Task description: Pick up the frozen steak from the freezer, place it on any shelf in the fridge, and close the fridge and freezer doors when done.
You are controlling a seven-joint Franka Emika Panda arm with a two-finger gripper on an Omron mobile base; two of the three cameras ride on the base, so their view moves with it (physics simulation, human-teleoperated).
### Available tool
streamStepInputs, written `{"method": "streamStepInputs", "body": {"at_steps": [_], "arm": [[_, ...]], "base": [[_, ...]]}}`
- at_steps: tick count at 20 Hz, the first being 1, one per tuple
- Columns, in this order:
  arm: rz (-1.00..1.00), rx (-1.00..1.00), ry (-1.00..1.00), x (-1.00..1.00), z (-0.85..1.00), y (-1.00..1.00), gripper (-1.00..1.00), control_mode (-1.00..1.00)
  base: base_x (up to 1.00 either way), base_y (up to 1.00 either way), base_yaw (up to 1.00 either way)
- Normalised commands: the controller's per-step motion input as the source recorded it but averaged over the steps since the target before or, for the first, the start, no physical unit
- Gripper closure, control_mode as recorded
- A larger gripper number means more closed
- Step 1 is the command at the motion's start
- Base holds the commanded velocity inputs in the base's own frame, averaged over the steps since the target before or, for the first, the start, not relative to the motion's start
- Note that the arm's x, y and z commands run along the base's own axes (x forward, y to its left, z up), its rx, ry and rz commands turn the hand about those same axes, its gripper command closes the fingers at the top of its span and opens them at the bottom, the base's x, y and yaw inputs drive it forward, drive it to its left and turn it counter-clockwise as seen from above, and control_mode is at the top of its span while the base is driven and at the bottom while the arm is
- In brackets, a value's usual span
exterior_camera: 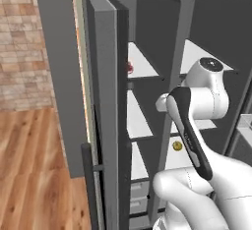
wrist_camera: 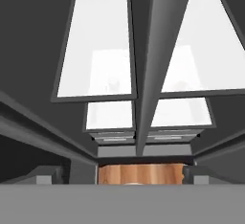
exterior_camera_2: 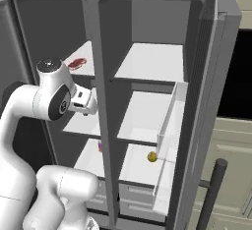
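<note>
frozen steak (exterior_camera: 130, 67): mostly hidden behind the freezer door (exterior_camera: 110, 116) edge.
purple-red can (exterior_camera_2: 100, 147): half hidden by the divider post (exterior_camera_2: 101, 111).
hand: fingertips hidden.

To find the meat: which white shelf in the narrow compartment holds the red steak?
The top shelf of the narrow freezer compartment. The red steak lies on it; the middle shelf below looks bare.

No legible text or labels
</note>
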Motion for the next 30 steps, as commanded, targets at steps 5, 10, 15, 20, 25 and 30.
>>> {"method": "streamStepInputs", "body": {"at_steps": [5, 10, 15, 20, 25, 30], "arm": [[0.00, 0.00, 0.00, 0.00, 0.00, 0.00, -1.00, 1.00], [0.00, 0.00, 0.00, 0.00, 0.00, 0.00, -1.00, 1.00], [-0.01, 0.00, -0.06, 0.00, 0.57, 0.38, -1.00, -1.00], [0.00, 0.02, -0.06, 0.07, 0.48, 0.43, -1.00, -1.00], [0.00, 0.05, -0.03, 0.41, 0.05, 0.46, -1.00, -1.00], [0.00, 0.01, -0.01, 0.62, 0.01, 0.35, -1.00, -1.00]], "base": [[0.48, 0.04, 0.00], [0.51, 0.04, -0.01], [0.00, 0.07, 0.00], [0.00, 0.00, 0.00], [0.00, 0.00, 0.00], [0.00, 0.00, 0.00]]}}
